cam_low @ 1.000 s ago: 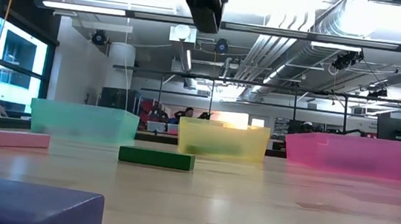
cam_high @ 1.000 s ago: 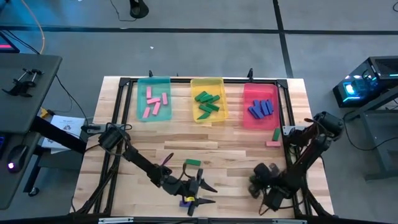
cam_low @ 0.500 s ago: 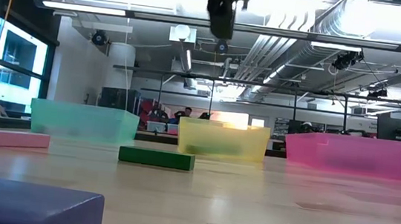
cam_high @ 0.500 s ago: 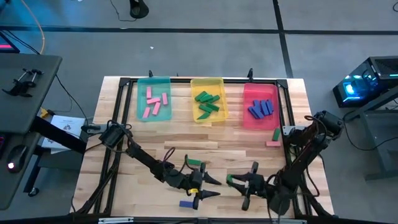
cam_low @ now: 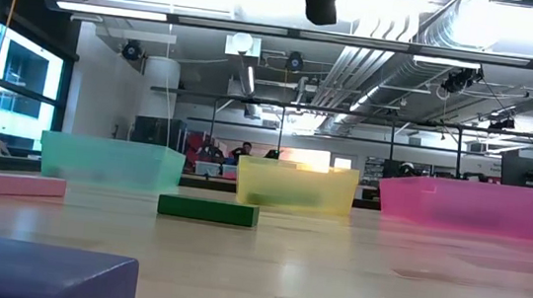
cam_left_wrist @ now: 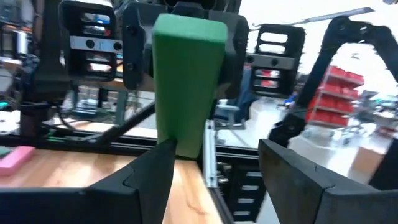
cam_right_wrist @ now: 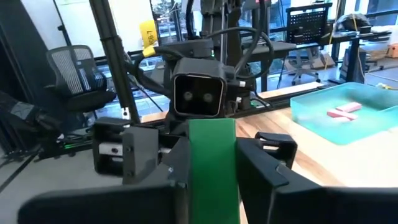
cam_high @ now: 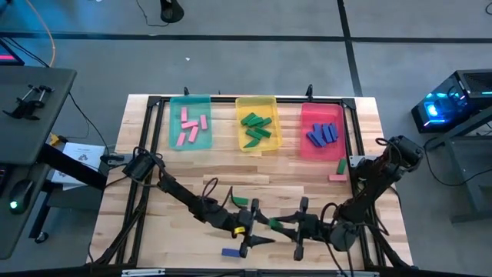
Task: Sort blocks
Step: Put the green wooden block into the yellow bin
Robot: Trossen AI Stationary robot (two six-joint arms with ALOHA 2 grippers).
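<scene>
Both arms meet well above the front-centre of the worktop [cam_high: 154, 165], nose to nose. R gripper [cam_high: 283, 225] has its fingers closed on a green block [cam_right_wrist: 212, 163]; in the right wrist view the block stands up between those dark fingers, w/ the left arm's camera face straight ahead. L gripper [cam_high: 260, 229] sits right at the same block: in the left wrist view its two fingers are spread apart, the green bar's end [cam_left_wrist: 183, 81] between them, nearer one finger; touching or not, can't tell.

Other blocks: a loose green one [cam_high: 241, 201] on the worktop just behind the two grippers, a blue one [cam_high: 230, 251] near the front edge (looms large in the low view), a pink one [cam_high: 337, 178] and a green one [cam_high: 340, 165] close together by the right rail. Sorted so far: pink blocks [cam_high: 192, 126] in the teal tray [cam_high: 172, 115], green [cam_high: 256, 128] in the yellow tray [cam_high: 256, 101], blue [cam_high: 323, 134] in the red tray [cam_high: 319, 110].
</scene>
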